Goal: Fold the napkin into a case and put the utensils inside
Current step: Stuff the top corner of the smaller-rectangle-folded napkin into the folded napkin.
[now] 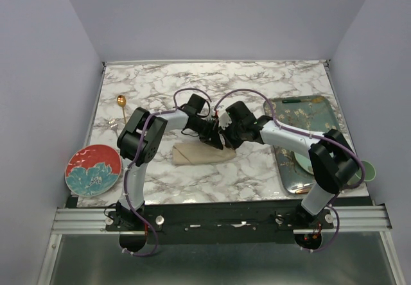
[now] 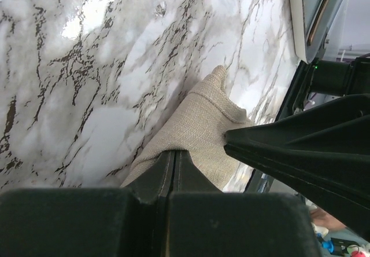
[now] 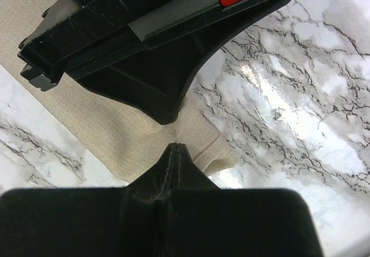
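Step in hand: folding napkin [image 1: 192, 154] into case.
Napkin lies as narrow folded strip at middle of bench [image 1: 270, 83].
Left gripper [image 2: 174, 154] and right gripper [image 3: 175, 148] both closed, apparently pinching its right end.
Spoon [image 1: 121, 100] and fork [image 1: 114, 123] far left, well apart from napkin, not yet inside.
Next move likely: finish fold, let go, fetch utensils.

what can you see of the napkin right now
The napkin is plain beige woven cloth, folded into a narrow oblong lying on the marble table, mid-front. Its right end is rumpled and slightly raised, where the tips of the shut left gripper and shut right gripper both touch it.
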Available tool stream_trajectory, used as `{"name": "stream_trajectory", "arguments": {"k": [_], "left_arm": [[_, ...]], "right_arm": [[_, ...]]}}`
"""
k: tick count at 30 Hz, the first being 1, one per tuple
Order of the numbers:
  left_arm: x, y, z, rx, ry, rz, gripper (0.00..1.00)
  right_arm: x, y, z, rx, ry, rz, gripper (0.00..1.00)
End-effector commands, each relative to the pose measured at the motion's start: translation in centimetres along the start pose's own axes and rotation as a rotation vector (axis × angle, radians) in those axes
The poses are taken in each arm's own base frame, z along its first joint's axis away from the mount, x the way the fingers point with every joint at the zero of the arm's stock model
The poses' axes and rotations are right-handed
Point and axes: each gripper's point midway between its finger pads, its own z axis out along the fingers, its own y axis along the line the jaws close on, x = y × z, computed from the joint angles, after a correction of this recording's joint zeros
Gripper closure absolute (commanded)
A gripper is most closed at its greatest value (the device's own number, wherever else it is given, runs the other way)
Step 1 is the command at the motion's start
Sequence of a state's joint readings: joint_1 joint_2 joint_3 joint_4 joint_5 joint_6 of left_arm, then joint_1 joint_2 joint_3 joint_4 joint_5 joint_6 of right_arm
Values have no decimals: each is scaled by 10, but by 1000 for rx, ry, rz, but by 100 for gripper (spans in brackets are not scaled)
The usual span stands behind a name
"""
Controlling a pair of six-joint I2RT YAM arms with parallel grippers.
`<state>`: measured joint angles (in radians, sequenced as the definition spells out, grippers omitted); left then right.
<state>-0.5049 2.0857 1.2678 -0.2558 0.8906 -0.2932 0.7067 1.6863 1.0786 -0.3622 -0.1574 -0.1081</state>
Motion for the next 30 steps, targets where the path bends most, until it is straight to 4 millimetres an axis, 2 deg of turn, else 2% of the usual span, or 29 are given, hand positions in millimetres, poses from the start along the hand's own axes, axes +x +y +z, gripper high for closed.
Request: {"name": "stream_trajectory", "arguments": {"k": [1,2,5,7,10,13,18,20,22,23,24,25,27,28,29,30], "left_arm": [[-8,2,-5,-29,-74,112,100],[-11,-12,-9,-12,-84,163,100],[-10,-29,-14,13,-92,239,100],[-12,-33,-13,24,-104,231,100],[-14,-28,-6,22,-109,181,100],[-14,-15,3,2,-105,144,100],[-8,18,17,-76,-76,58,100],[-6,23,18,-84,-73,36,100],[-8,20,15,-75,-88,45,100],[-15,14,7,-66,-118,61,100],[-17,11,4,-56,-138,74,98],[-19,7,0,-45,-145,81,92],[-32,-3,-14,-39,-186,119,86],[-36,-7,-20,-34,-200,127,78],[-41,-18,-28,-15,-218,141,73],[-42,-20,-35,-8,-229,137,70]], "right_arm": [[-1,0,-5,14,19,44,99],[-1,0,-4,14,22,57,99],[0,1,-1,0,34,89,99],[-2,1,-1,-5,28,101,99],[-6,1,-4,-12,14,106,99],[-6,1,-6,-10,10,111,100],[1,3,-7,-28,27,166,99],[6,3,-6,-36,48,195,100],[10,0,-5,-35,59,213,99],[12,0,-4,-36,64,223,99],[13,0,-4,-37,67,228,99],[15,-1,-2,-37,76,236,99],[19,-3,0,-31,86,255,100],[22,-5,1,-26,94,267,99],[23,-7,1,-23,96,279,99],[24,-8,2,-22,100,296,99]]}}
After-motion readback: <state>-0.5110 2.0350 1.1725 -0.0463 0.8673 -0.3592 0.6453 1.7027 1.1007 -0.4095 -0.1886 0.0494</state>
